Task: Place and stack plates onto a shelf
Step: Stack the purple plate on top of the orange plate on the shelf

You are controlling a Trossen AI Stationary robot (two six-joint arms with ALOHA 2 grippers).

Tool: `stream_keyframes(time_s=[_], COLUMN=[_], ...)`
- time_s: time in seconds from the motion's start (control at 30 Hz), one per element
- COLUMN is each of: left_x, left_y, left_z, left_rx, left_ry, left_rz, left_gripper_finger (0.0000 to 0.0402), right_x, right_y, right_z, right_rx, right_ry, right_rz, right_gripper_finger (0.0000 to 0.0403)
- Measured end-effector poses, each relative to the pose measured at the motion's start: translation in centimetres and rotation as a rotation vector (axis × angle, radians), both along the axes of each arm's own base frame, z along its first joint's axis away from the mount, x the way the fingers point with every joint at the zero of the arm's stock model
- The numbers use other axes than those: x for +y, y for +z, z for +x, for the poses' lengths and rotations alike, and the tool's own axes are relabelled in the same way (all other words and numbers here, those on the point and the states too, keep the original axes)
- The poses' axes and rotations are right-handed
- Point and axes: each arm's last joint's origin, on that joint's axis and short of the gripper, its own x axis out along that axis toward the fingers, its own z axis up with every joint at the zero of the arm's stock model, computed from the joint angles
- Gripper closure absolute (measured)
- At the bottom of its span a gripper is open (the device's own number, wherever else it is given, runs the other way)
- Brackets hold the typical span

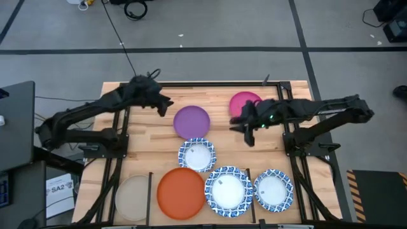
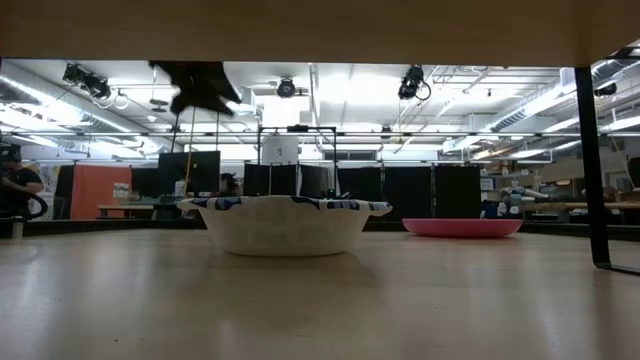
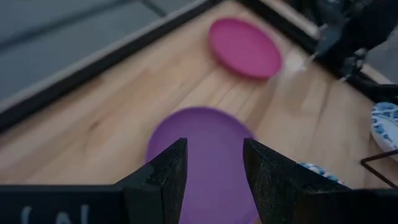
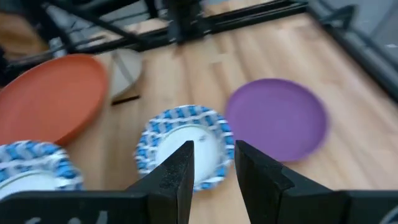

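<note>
We count seven plates on the light-wood shelf (image 1: 162,137); the purple plate (image 1: 192,121) lies flat near the middle, with the magenta plate (image 1: 245,103) apart from it toward the far edge; just beside the purple one, on the near side, sits a blue-rimmed plate (image 1: 196,154). Along the near edge we see a row: a pale beige plate (image 1: 135,197), an orange plate (image 1: 183,193) beside it, then two more blue-rimmed plates (image 1: 227,190) and (image 1: 273,189), the orange one touching the first of them; thin black bars (image 1: 150,181) rise between the bays of that row.

The left gripper (image 1: 166,105) hangs above the wood just beside the purple plate's far-left rim; in its wrist view its fingers (image 3: 166,180) stand apart with a clear gap, the purple plate showing between them, and they hold nothing. The right gripper (image 1: 247,135) hovers between the magenta plate and the blue-rimmed plate in the middle; its fingers (image 4: 179,171) are parted by a narrower gap and are empty, with that blue-rimmed plate below them.

From table height we see a blue-rimmed plate close up and the magenta plate farther back.
</note>
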Motion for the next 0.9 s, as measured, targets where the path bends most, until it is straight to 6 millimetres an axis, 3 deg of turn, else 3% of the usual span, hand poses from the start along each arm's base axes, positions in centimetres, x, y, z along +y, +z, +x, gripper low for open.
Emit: stream_keyframes(time_s=[0.17, 0.33, 0.67, 0.9], left_x=[3.3, 4.8, 4.2, 3.3], left_y=[-3.2, -5.5, -8.9, -10.0], left_z=[0.5, 0.9, 3.0, 3.8], left_rx=[0.087, 0.148, 0.268, 0.333], left_ry=[0.039, 0.049, 0.039, 0.101], left_rz=[-0.137, -0.231, -0.344, -0.380], left_gripper_finger=[0.0239, 0.0239, 0.0239, 0.0239], right_x=[-2.6, -4.4, -6.2, -6.7], right_y=[-0.4, -1.3, -3.0, -3.1], right_z=[-1.9, -3.0, -3.2, -3.3], right_rx=[-0.041, -0.032, -0.024, -0.025], right_ry=[-0.115, -0.162, -0.236, -0.244], right_rz=[0.000, 0.030, 0.039, 0.051], right_gripper_finger=[0.0282, 0.0282, 0.0282, 0.0282])
